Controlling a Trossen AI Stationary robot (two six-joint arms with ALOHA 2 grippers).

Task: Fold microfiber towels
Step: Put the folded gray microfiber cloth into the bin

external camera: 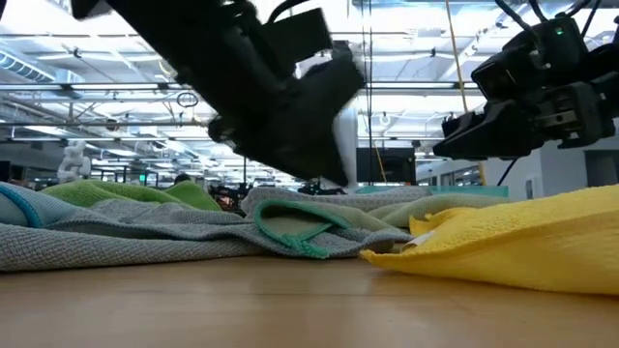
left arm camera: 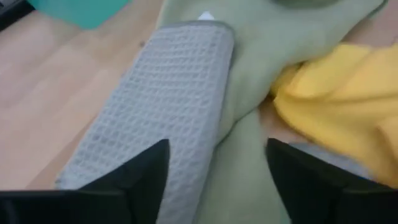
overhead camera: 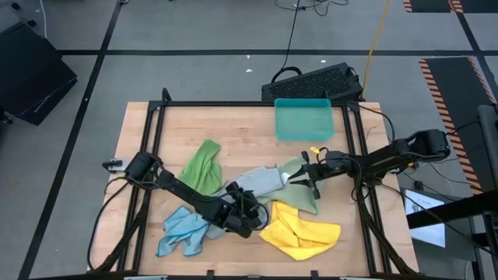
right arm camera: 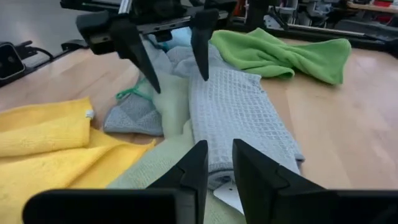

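While above grey towel [left arm camera: 168, 106], left jaws wide, empty.

Waffle-weave grey towel [right arm camera: 239, 118], plain yellow towel [right arm camera: 50, 146]

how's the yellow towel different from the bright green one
The yellow towel lies at the table's near edge toward the right arm; the bright green towel lies mid-table toward the left arm. Yellow spreads wide in loose folds; green is bunched into a narrower strip. Both are unfolded, and neither is held.
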